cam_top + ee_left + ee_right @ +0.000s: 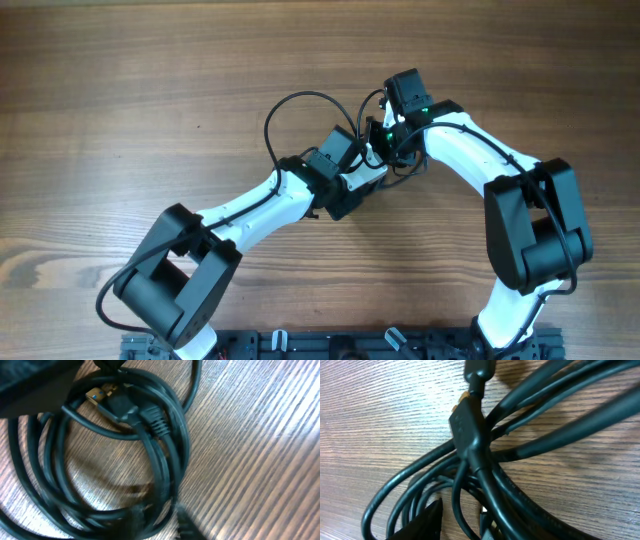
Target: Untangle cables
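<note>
The cables [165, 460] lay coiled at the middle of the desk [120, 100], a little toward its far edge. The left gripper [157, 522] straddled several strands, jaws narrow; the right gripper [455, 520] stood half-wide over others. Blur hid whether either truly pinched. The step looked like taking hold; next would come a gentle pull apart to free the plug [107, 402].

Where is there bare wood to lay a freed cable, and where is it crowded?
Free: the table left of the cable loop, and the far-right corner beyond the right arm. Crowded: the centre, where it meets the left arm over the bunched cables.
</note>
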Controlling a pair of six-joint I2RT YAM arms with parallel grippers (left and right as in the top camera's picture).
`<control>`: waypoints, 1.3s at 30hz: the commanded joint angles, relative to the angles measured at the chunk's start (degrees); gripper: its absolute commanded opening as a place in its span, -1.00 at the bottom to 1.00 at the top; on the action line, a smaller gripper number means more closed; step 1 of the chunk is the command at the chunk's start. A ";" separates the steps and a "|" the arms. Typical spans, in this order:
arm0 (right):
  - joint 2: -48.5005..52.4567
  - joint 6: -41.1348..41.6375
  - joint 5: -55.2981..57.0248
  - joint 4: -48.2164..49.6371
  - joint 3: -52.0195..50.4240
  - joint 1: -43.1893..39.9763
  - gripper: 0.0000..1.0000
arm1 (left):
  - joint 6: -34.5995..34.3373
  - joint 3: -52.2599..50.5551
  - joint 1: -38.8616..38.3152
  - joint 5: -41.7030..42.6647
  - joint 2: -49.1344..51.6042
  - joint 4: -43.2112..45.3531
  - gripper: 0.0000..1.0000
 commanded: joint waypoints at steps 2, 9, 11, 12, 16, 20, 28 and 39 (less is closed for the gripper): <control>0.59 -0.63 -1.75 -0.24 -0.61 1.03 -0.08 | 0.70 0.35 -0.44 -0.66 2.51 -0.17 -0.92; 0.59 -0.61 -0.52 -0.35 -0.61 0.35 -0.06 | 0.48 0.35 -0.44 -0.66 2.51 -0.17 -0.90; 0.59 -0.57 0.07 -0.50 -0.61 0.33 -0.06 | 0.48 0.35 -0.44 -0.68 2.51 -0.22 -0.92; 0.59 -0.50 0.79 -0.76 -0.61 0.33 -0.07 | 0.46 0.35 -0.42 -0.66 2.51 -0.46 -0.92; 0.59 -0.44 1.66 -1.16 -0.61 0.31 -0.09 | 0.17 0.35 -0.42 -1.31 2.01 -2.01 -0.92; 0.59 -0.42 2.14 -1.14 -0.61 0.31 -0.24 | -1.55 0.37 -0.42 -1.73 -1.88 -4.35 -0.92; 0.59 -0.46 2.27 -1.16 -0.61 0.31 -0.91 | -6.49 0.37 1.86 -1.66 -17.53 -5.16 -0.92; 0.59 -0.48 2.47 -1.16 -0.61 0.31 -0.91 | -24.79 0.35 14.67 2.67 -22.05 -8.15 -0.92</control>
